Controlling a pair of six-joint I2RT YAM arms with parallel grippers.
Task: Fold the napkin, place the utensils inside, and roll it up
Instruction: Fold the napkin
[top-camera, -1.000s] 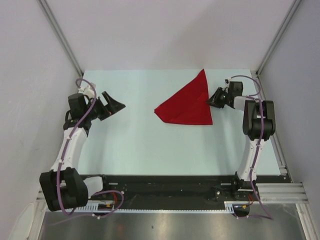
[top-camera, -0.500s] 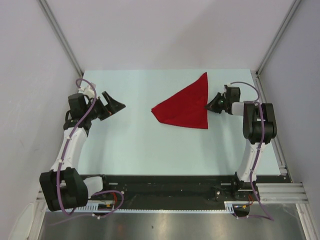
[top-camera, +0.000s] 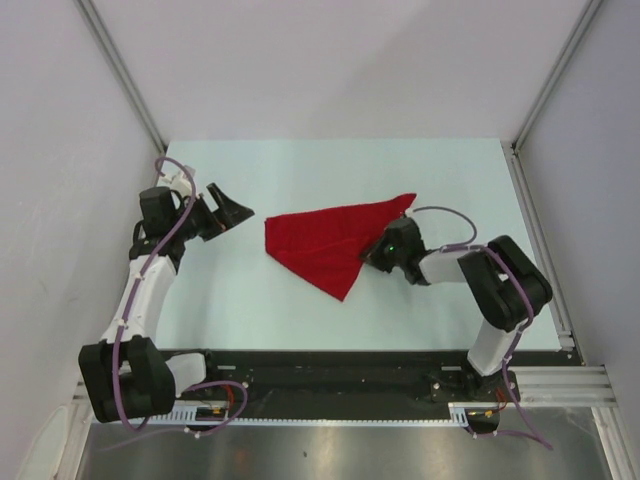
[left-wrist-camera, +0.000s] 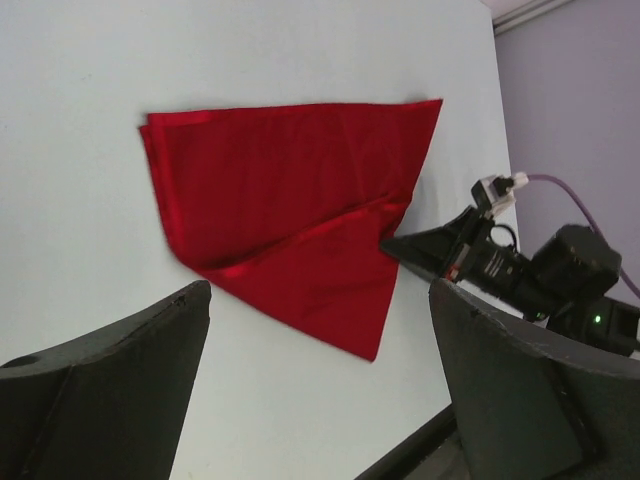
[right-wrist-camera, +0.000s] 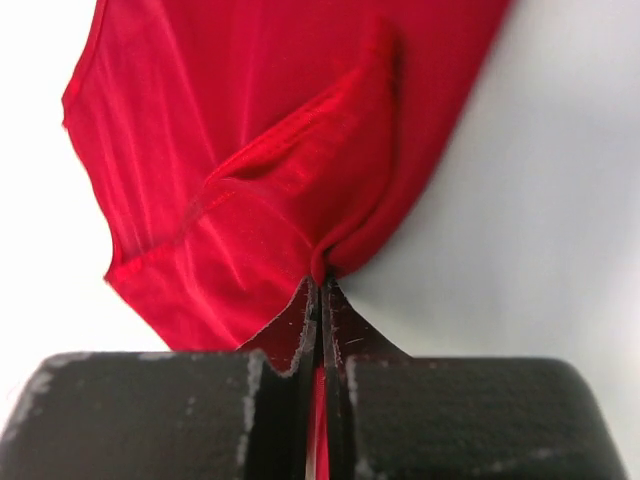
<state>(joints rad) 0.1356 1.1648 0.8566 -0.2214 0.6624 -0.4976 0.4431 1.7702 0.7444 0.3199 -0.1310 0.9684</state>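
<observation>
Right wrist | bright red soft cloth napkin (right-wrist-camera: 250, 150) pinched by right gripper (right-wrist-camera: 320, 288) at 6 o'clock | left gripper (top-camera: 230, 203) spread wide

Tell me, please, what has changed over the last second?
The right gripper closed on the napkin at its right edge and dragged it left and toward the near side of the table, turning it as it went. The left gripper stayed open, in the same place.
</observation>
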